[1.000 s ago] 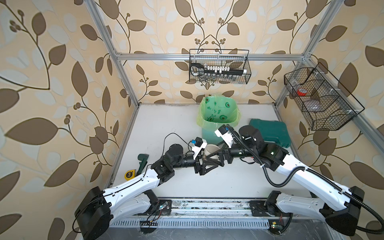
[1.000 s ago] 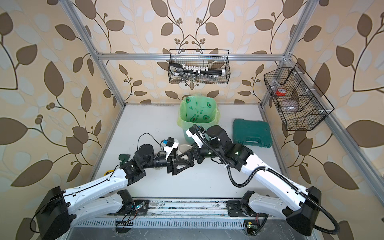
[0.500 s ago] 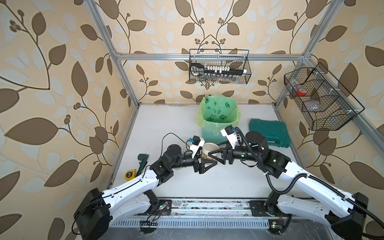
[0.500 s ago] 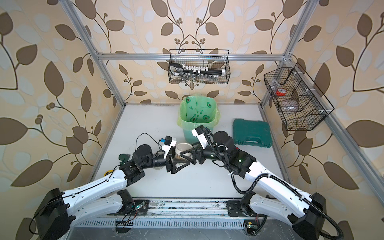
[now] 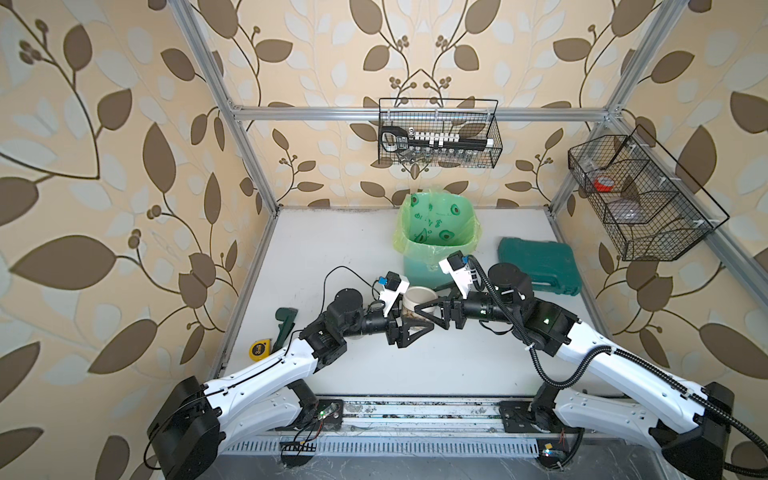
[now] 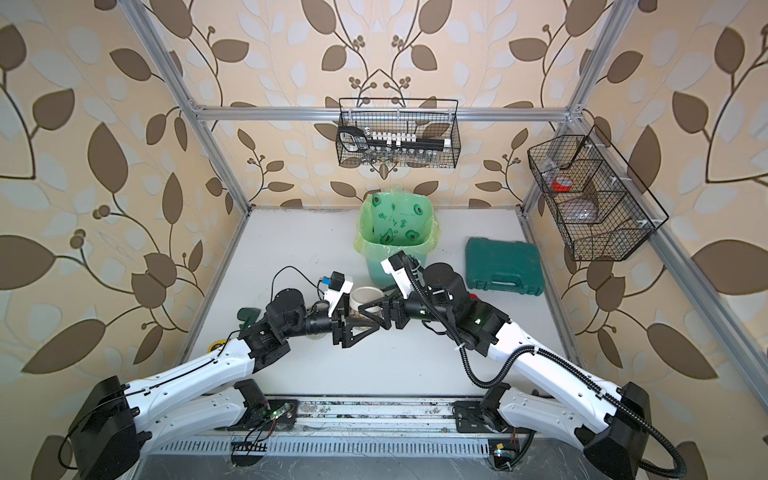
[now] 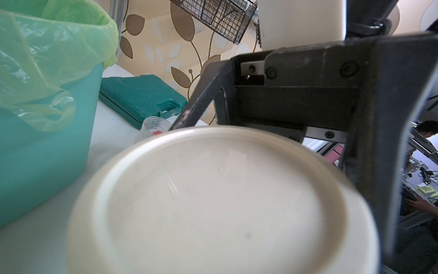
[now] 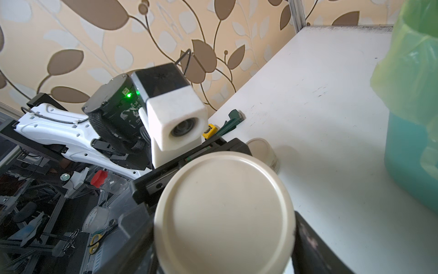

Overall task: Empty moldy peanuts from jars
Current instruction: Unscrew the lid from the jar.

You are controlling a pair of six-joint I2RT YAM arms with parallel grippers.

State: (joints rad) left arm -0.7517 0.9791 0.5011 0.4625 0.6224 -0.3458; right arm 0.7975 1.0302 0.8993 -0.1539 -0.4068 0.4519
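**Top views.** Both arms meet at centre frame, just below the mint-green bin. From the left, the left gripper has its jaws clamped on the clear body of the jar. From the right, the right gripper has its jaws closed on the beige lid, which sits on the jar. Whether the jar's base touches the table cannot be told.

The moldy peanuts show as a tan-brown mass through the jar wall, between the black fingers. Single kernels are not resolvable.

- The bin stands near, directly above the jar in frame.
- A green tool case lies right of the bin, partly behind the right arm.
- A yellow tape measure and a green hand tool lie at the left table edge, well apart from the jar.
- A back-wall wire basket hangs upper centre, and a side-wall wire basket hangs upper right.

**Left wrist view.** The lid fills the near field, blurred. The right gripper's fingers flank it, against the rim on both sides. The bin wall is just beside it. A small clear jar with a red patch showing stands between the lid and the tool case. The left gripper's own fingers are out of frame.

**Right wrist view.** The lid is close up, with dark fingers on either side of its rim. The left arm's black gripper body and white wrist camera block the table behind. A squat jar with a beige lid stands on the table just beyond, partly hidden.
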